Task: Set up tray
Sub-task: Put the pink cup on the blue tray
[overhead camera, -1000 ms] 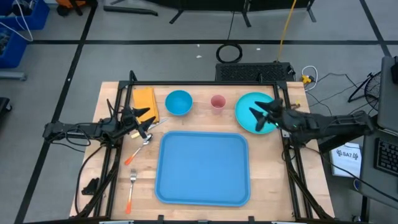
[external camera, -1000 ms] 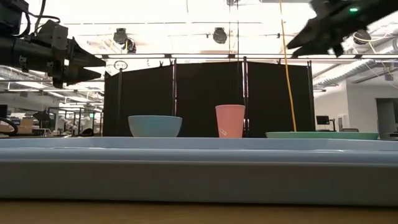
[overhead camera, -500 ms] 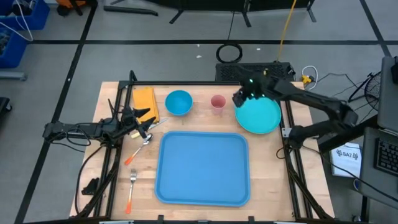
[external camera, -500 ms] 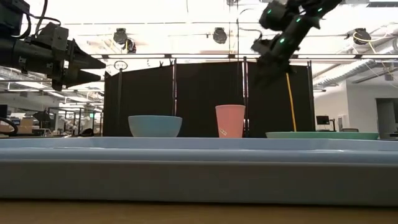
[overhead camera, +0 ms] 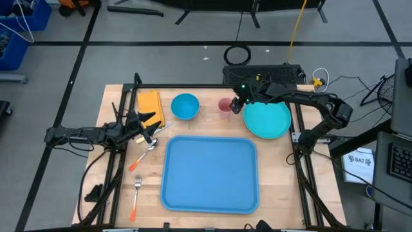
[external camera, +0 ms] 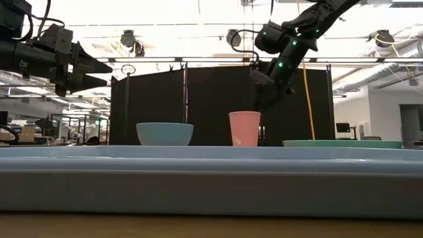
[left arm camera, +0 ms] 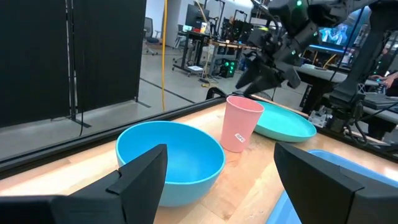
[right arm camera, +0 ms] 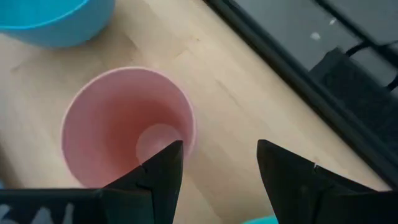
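Note:
The blue tray (overhead camera: 209,174) lies flat on the table's near middle. Behind it stand a blue bowl (overhead camera: 185,106), a pink cup (overhead camera: 224,106) and a round teal plate (overhead camera: 267,117), each on its base. My right gripper (overhead camera: 235,106) is open and points down just above the cup's rim on the plate side. In the right wrist view (right arm camera: 217,155) one finger is over the cup's mouth (right arm camera: 127,124) and one is outside it. It touches nothing. My left gripper (overhead camera: 147,125) is open and empty above the table's left side, facing the bowl (left arm camera: 171,158).
An orange cloth (overhead camera: 149,103) lies at the far left. A spoon (overhead camera: 145,151) and a fork (overhead camera: 136,193), both with orange handles, lie left of the tray. The low view shows the tray's near rim (external camera: 211,188) across its whole width.
My right gripper has swung from above the teal plate toward the table's far edge and left, and has come down to just above the pink cup. It has turned so that its fingers point down. Nothing on the table has moved.

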You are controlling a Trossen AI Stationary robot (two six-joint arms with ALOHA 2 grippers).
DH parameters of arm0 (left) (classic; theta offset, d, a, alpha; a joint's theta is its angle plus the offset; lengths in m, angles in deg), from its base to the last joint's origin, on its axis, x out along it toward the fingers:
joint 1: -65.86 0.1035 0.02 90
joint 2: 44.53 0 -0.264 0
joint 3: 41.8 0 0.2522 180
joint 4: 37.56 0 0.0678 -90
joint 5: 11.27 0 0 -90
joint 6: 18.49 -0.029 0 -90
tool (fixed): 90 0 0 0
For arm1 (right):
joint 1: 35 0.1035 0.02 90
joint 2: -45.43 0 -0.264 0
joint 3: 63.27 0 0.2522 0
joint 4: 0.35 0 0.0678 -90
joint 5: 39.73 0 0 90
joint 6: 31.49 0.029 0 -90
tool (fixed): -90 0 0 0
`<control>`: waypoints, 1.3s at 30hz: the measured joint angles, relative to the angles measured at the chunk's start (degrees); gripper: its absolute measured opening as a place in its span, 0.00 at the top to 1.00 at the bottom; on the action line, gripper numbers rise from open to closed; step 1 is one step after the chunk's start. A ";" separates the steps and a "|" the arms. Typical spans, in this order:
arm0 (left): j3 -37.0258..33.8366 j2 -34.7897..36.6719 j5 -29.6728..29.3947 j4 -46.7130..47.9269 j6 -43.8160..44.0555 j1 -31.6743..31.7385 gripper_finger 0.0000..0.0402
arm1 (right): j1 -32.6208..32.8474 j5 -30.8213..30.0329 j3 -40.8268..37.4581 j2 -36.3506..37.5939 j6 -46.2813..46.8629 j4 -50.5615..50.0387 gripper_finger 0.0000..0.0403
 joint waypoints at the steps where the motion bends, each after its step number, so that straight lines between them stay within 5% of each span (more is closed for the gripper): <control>1: 0.00 0.00 0.00 0.00 0.01 -0.01 0.25 | 0.30 -0.75 0.02 0.18 -0.18 0.81 0.51; 13: 0.07 0.00 0.07 0.65 0.01 -0.02 0.25 | 0.97 0.61 1.29 0.55 -1.18 0.30 0.50; 16: 0.07 0.00 0.12 0.68 0.04 0.00 0.25 | 1.78 3.86 1.29 0.55 -5.08 0.31 0.46; 24: 0.07 0.00 1.62 0.72 0.19 -0.02 0.25 | 3.50 -0.86 1.29 0.55 -4.82 0.28 0.31; 39: 0.07 0.00 1.64 0.79 0.12 0.00 0.25 | 1.60 -0.89 -1.10 0.49 1.01 0.71 0.32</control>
